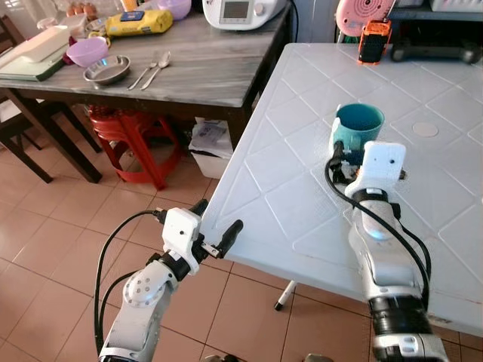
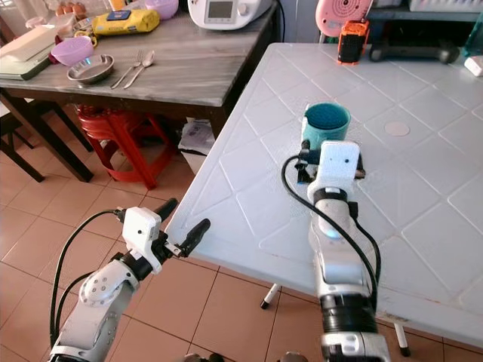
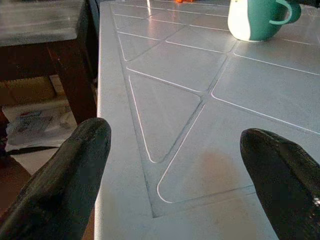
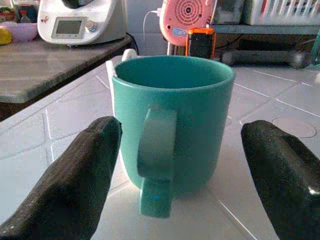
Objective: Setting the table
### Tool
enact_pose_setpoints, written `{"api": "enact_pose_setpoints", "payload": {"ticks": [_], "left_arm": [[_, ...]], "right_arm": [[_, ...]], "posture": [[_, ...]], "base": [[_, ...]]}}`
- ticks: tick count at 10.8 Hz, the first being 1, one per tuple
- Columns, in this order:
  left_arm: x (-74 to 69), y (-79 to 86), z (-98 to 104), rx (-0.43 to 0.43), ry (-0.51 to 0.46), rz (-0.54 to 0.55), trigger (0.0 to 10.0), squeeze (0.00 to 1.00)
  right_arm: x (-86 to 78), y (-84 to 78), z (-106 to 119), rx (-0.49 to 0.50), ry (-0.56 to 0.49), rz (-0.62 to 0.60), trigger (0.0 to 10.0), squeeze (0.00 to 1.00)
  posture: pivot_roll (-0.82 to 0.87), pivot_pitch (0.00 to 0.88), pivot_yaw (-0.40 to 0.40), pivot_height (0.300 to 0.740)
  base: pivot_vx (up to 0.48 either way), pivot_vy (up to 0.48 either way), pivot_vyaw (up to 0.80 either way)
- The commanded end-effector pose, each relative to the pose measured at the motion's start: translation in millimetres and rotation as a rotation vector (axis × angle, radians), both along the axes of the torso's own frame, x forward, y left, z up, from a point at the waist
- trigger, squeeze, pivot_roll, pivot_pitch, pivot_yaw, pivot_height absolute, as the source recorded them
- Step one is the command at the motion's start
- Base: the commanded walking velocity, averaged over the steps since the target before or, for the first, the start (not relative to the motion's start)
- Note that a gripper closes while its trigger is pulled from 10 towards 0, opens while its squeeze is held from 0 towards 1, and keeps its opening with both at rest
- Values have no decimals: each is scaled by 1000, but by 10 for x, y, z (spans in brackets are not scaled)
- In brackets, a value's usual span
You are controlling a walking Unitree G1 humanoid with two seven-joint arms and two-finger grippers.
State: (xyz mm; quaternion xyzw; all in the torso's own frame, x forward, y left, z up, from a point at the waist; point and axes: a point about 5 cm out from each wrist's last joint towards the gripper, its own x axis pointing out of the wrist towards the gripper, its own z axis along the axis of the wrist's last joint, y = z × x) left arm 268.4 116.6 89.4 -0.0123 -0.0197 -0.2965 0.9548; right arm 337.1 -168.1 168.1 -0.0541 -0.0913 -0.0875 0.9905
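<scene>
A tiled terracotta floor (image 1: 45, 226) runs under two desks: a white plastic desk (image 1: 287, 196) with a moulded triangle pattern and, beyond its corner, a grey wooden desk (image 1: 204, 68). One teal mug (image 1: 358, 126) stands upright on the white desk, its handle turned toward the robot. At that desk's far edge sit one pink round appliance (image 1: 362, 13) and one orange-and-black device (image 1: 374, 41). The wooden desk carries one white kitchen machine (image 1: 240, 11), one yellow packet (image 1: 139, 23), two purple bowls (image 1: 87, 51), one metal dish (image 1: 106, 70), and one fork and one spoon (image 1: 157, 70) lying side by side. One red stool (image 1: 132, 136) stands beneath it.

The right gripper (image 4: 180, 165) hovers over the white desk just short of the mug, its fingers (image 4: 75, 185) spread wide on either side of the handle, touching nothing. The left gripper (image 1: 220, 226) hangs at the near corner of the white desk, fingers (image 3: 60, 185) also wide apart and holding nothing.
</scene>
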Motion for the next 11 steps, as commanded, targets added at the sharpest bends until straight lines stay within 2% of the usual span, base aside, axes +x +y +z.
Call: {"api": "enact_pose_setpoints", "payload": {"ticks": [1, 7, 11], "left_arm": [[-9, 26, -4, 10, 3, 17, 10000, 0], [3, 5, 41, 16, -5, 24, 10000, 0], [17, -11, 48, 18, -6, 25, 10000, 0]], "right_arm": [[27, 43, 0, 19, -4, 7, 0, 0], [64, 13, -38, 48, -1, -3, 0, 0], [77, 30, 28, 37, -32, 2, 0, 0]], "posture": [[-100, 149, 148, 740], [-98, 150, 152, 740], [-101, 148, 153, 740]], "base": [[0, 0, 0], [0, 0, 0], [0, 0, 0]]}}
